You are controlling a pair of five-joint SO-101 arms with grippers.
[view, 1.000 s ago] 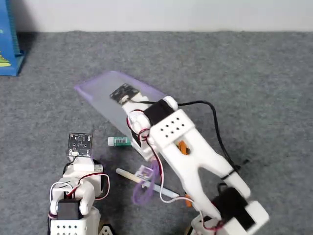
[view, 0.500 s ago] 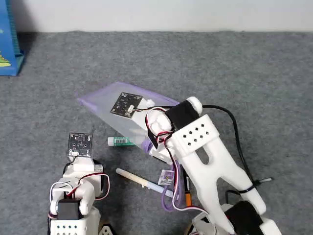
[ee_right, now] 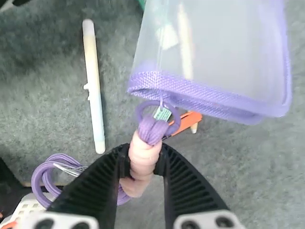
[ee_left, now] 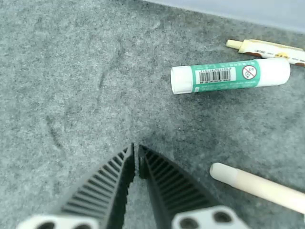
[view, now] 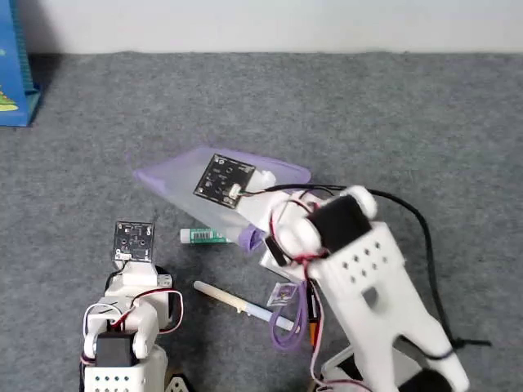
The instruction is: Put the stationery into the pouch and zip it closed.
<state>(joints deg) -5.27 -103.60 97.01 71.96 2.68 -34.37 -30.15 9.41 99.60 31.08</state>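
Note:
A translucent purple pouch lies mid-table, partly under the right arm. My right gripper is shut on the pouch's purple strap, just off the pouch's bound end. A green-and-white glue stick lies beside the pouch, in front of my left gripper, which is shut on nothing above the carpet. A cream and pale-blue pen and an orange pen lie near the right gripper. Another cream pen sits at the pouch's edge beyond the glue stick.
The strap's loose purple loop trails on the grey carpet under the right arm. A blue box stands at the far left by the white wall. Open carpet stretches to the far right.
The right arm has drawn back toward the near right, holding the strap. The pouch's end has shifted a little the same way. The left arm has stayed put.

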